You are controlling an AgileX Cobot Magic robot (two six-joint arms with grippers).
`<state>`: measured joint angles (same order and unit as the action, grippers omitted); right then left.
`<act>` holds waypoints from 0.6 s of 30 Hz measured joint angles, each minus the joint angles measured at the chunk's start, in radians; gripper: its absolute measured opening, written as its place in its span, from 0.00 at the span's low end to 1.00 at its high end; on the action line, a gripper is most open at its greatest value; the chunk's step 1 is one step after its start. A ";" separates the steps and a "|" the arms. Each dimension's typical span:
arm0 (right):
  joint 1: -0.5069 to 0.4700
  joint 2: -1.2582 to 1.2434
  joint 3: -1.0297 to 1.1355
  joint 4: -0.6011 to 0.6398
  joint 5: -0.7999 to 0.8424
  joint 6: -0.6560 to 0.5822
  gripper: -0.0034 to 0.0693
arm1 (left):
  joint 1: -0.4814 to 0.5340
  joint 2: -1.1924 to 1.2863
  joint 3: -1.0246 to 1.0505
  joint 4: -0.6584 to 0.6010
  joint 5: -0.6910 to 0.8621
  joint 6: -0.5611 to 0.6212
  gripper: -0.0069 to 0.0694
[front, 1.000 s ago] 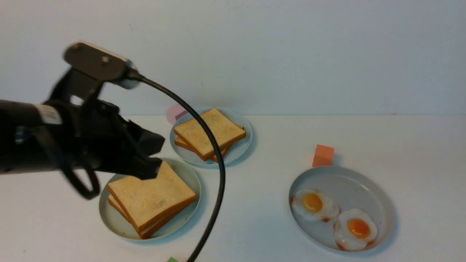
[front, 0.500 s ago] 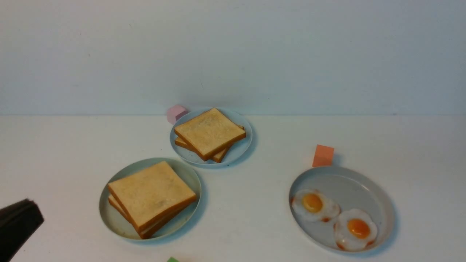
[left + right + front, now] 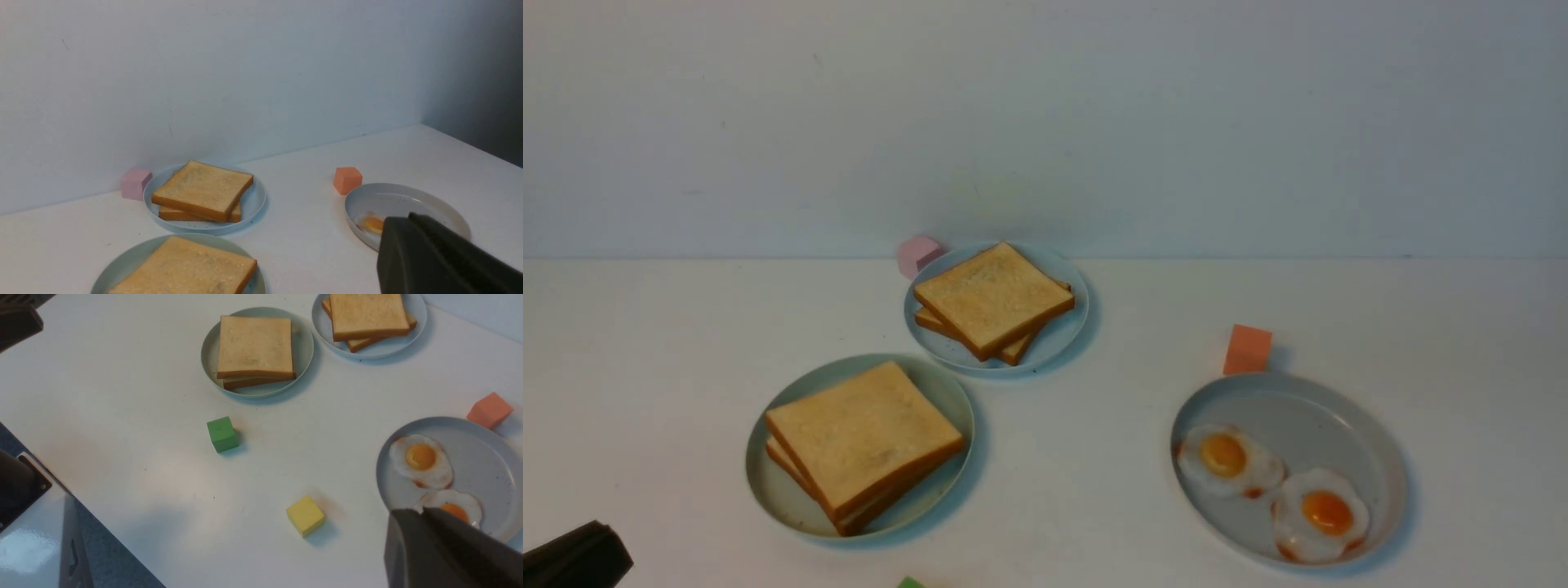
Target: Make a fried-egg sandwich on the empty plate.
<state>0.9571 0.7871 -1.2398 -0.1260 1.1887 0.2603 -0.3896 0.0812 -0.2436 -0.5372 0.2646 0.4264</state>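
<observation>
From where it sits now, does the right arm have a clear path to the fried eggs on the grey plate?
Probably yes. The right gripper hangs high over the table, away from the grey plate. Nothing lies between; the orange cube sits at the plate's far side.

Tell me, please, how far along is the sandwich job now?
Done, it seems: the sandwich sits on the mint plate, with a thin pale layer between its slices. In hand: nothing; the left pincer and right pincer are shut and empty. Left: apparently nothing.
</observation>
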 joint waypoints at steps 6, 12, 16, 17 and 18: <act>-0.021 0.000 0.000 0.007 0.000 0.001 0.15 | 0.000 0.000 0.000 -0.001 0.000 0.000 0.07; -0.280 -0.066 0.079 0.106 -0.079 -0.046 0.06 | 0.000 0.000 0.000 -0.001 0.000 0.000 0.07; -0.491 -0.199 0.331 0.213 -0.234 -0.168 0.03 | 0.000 0.000 0.000 -0.001 0.000 0.000 0.07; -0.582 -0.276 0.471 0.261 -0.361 -0.231 0.03 | 0.000 0.000 0.000 -0.001 0.000 0.000 0.07; -0.644 -0.333 0.577 0.298 -0.444 -0.274 0.03 | 0.000 0.000 0.000 -0.001 0.000 0.000 0.07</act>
<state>0.3130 0.4540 -0.6629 0.1722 0.7442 -0.0139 -0.3896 0.0811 -0.2436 -0.5382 0.2646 0.4264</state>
